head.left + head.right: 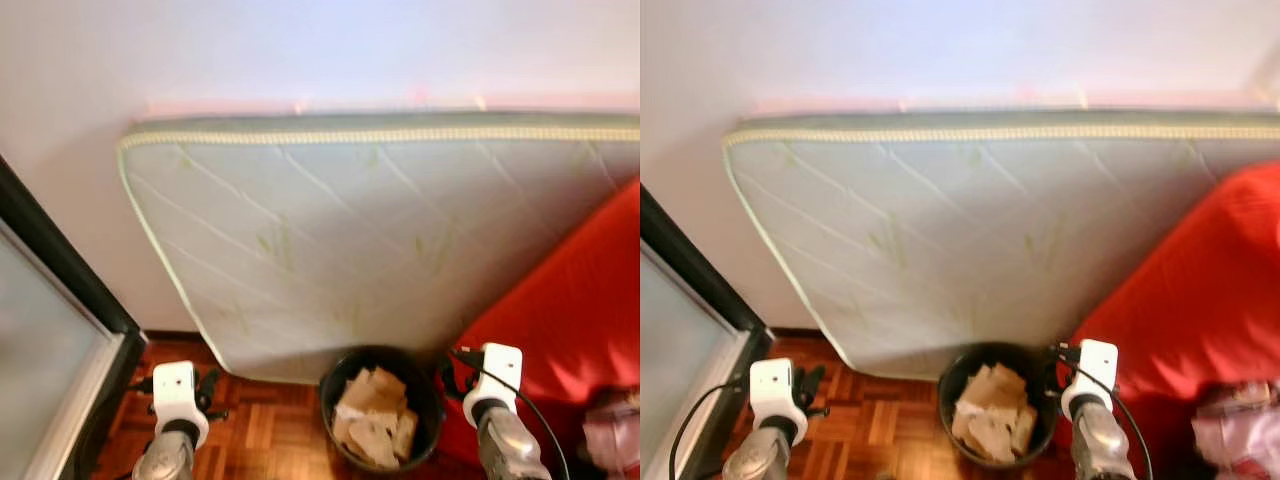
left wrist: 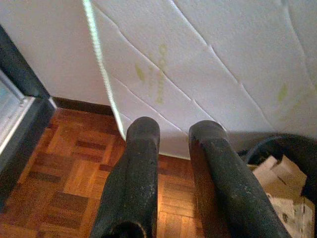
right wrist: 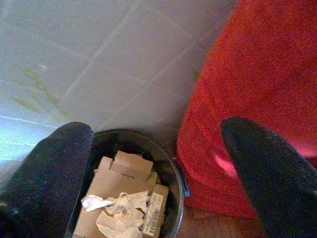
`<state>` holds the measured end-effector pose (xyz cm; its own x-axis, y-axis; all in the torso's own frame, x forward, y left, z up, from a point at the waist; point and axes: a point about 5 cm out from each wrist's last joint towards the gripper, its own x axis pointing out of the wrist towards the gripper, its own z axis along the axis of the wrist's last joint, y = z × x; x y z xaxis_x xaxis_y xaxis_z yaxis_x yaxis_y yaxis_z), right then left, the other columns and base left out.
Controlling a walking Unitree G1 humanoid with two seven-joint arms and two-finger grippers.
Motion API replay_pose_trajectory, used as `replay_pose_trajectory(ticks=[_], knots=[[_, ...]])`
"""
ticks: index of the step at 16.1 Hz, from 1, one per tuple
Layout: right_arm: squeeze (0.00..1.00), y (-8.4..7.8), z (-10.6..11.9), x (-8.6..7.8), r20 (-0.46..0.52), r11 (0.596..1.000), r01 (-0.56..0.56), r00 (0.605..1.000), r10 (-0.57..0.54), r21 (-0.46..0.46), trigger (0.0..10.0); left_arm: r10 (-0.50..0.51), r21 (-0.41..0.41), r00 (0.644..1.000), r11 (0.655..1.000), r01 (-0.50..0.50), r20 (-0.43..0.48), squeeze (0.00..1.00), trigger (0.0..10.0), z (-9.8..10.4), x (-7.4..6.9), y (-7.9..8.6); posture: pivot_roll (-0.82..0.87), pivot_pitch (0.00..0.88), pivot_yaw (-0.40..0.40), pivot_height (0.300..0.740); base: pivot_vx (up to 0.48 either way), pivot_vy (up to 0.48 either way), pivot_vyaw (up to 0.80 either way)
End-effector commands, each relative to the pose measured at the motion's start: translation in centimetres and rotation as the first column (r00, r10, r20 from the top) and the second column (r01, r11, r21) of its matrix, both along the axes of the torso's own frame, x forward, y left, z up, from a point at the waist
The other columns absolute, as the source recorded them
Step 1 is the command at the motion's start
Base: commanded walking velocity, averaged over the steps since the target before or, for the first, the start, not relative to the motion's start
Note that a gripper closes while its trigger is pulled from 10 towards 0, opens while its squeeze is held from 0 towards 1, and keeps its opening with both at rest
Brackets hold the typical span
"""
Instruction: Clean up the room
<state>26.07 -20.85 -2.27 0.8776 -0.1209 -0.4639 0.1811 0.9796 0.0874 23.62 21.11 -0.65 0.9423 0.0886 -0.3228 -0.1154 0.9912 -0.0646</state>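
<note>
The head views were bright but soft all over, with a pinkish fringe along the top edge of the mattress (image 1: 380, 230) and the red cover (image 1: 570, 320) glaring at the right. In the wrist views the black fingers (image 2: 133, 183) lay blurred at the bottom, the parquet floor (image 2: 74, 163) glowing warm.

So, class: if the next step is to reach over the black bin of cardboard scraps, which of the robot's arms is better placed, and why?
Probably the right. The right gripper hangs open beside the black bin, whose cardboard scraps show between its fingers. The left gripper, nearly closed, points at the parquet floor beside the leaning mattress.
</note>
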Motion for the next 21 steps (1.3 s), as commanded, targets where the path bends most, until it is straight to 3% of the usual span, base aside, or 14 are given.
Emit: replay_pose_trajectory(ticks=[1, 6, 9, 11, 21], knots=[[0.00, -0.1, -0.8, -0.8, -0.049, 1.000, 0.003, 0.999, -0.003, 0.001, 10.0, 0.010, -0.001, 0.999, 1.000, -0.010, -0.039, 0.00, 10.0, -0.8, -0.5, 0.4, 0.11, 0.000, 0.024, 0.740, 0.000, 0.000, 0.00], [0.00, -0.2, -2.2, -2.6, -0.132, 1.000, -0.009, 0.991, 0.009, -0.001, 10.0, 0.014, -0.028, 0.988, 0.999, -0.019, -0.155, 0.00, 10.0, -3.3, -1.8, -0.1, 0.08, 0.000, 0.029, 0.740, 0.000, 0.000, 0.00], [0.00, 0.2, -3.1, -3.7, -0.206, 1.000, -0.019, 0.978, 0.022, 0.015, 10.0, -0.001, -0.030, 0.967, 1.000, -0.007, -0.257, 0.00, 10.0, -4.6, -2.5, -0.5, 0.03, 0.000, 0.038, 0.740, 0.000, 0.000, 0.00], [0.00, 0.1, -4.1, -5.1, -0.281, 0.999, -0.036, 0.959, 0.036, 0.003, 10.0, -0.008, -0.022, 0.932, 1.000, 0.000, -0.362, 0.00, 10.0, -6.0, -4.1, -0.7, 0.02, 0.000, 0.034, 0.740, 0.000, 0.000, 0.00], [0.00, 0.3, -5.3, -7.0, -0.344, 0.998, -0.048, 0.937, 0.061, 0.044, 10.0, 0.012, -0.024, 0.898, 0.999, -0.026, -0.439, 0.00, 10.0, -7.0, -5.3, -0.9, 0.01, 0.000, 0.022, 0.740, 0.000, 0.000, 0.00]])
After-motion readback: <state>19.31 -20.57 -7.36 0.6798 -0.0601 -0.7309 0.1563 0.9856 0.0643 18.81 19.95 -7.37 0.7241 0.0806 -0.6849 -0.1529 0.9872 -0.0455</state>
